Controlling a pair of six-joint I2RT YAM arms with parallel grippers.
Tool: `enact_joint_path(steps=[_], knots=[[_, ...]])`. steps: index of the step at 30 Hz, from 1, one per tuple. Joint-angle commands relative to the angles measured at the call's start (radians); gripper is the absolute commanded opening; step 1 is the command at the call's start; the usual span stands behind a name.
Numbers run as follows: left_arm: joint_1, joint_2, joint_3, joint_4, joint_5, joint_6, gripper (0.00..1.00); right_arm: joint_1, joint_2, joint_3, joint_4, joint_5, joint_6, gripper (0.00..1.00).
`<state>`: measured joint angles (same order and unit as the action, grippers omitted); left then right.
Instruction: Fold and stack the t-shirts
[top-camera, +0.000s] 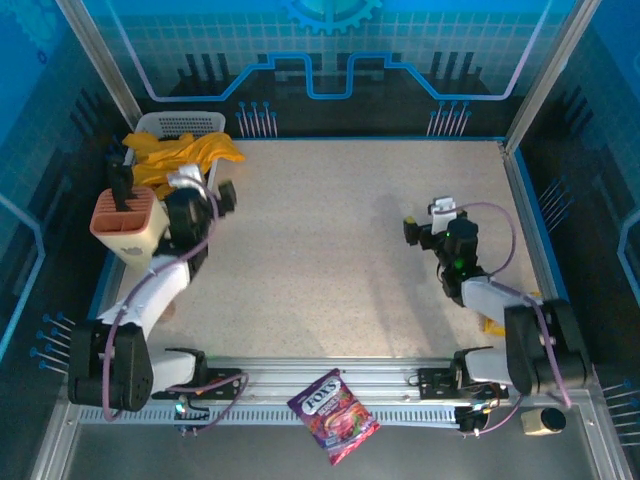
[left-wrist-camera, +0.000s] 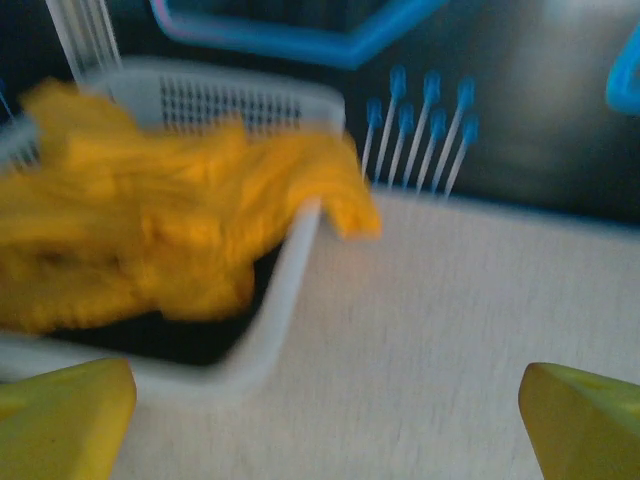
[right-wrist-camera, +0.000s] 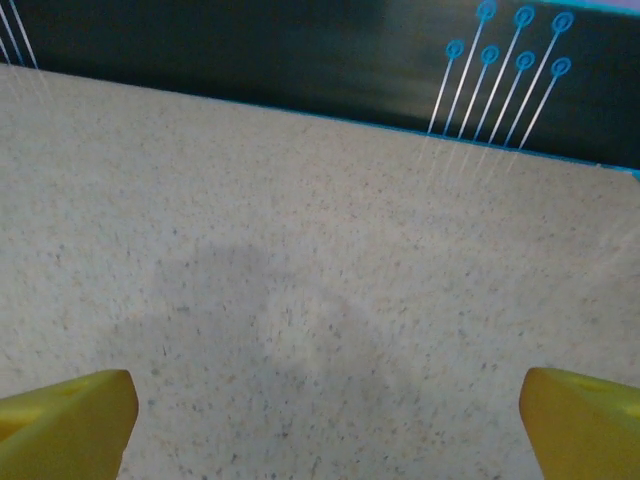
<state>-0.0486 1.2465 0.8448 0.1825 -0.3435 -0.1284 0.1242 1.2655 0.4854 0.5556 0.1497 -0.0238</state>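
One basket (top-camera: 181, 123) sits just ahead and left of the left gripper (top-camera: 178, 190), holding one heap of yellow t-shirts (top-camera: 176, 152); how many shirts I cannot count. One fold hangs over the rim. The left gripper's jaws stand apart, empty. One sweets packet (top-camera: 333, 415) lies behind both grippers. The right gripper (top-camera: 428, 222) gapes wide, empty, over the table (right-wrist-camera: 300, 250).

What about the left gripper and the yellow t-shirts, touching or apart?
Apart. In the left wrist view the open left gripper hangs before the basket, whose rim separates it from the t-shirts.
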Motion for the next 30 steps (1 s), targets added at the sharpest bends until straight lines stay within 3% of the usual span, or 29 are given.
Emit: enact_joint_path(steps=[1, 5, 8, 17, 20, 30], knots=[[0.007, 0.126, 0.323, -0.519, -0.111, -0.110, 0.99, 0.003, -0.082, 0.208, -0.386, -0.024, 0.058, 1.00], [0.050, 0.370, 0.672, -0.763, -0.028, -0.196, 0.99, 0.005, -0.064, 0.413, -0.692, -0.115, 0.105, 0.96], [0.069, 0.556, 0.912, -0.908, -0.025, -0.211, 0.99, 0.015, -0.054, 0.496, -0.832, -0.154, 0.112, 0.93], [0.164, 1.036, 1.541, -1.275, -0.010, -0.271, 0.96, 0.023, -0.092, 0.527, -0.936, -0.205, 0.115, 0.92], [0.185, 1.119, 1.623, -1.302, -0.005, -0.276, 0.93, 0.023, -0.088, 0.521, -0.937, -0.209, 0.109, 0.91], [0.237, 1.190, 1.558, -1.197, 0.026, -0.304, 0.93, 0.026, -0.061, 0.518, -0.944, -0.215, 0.103, 0.90]])
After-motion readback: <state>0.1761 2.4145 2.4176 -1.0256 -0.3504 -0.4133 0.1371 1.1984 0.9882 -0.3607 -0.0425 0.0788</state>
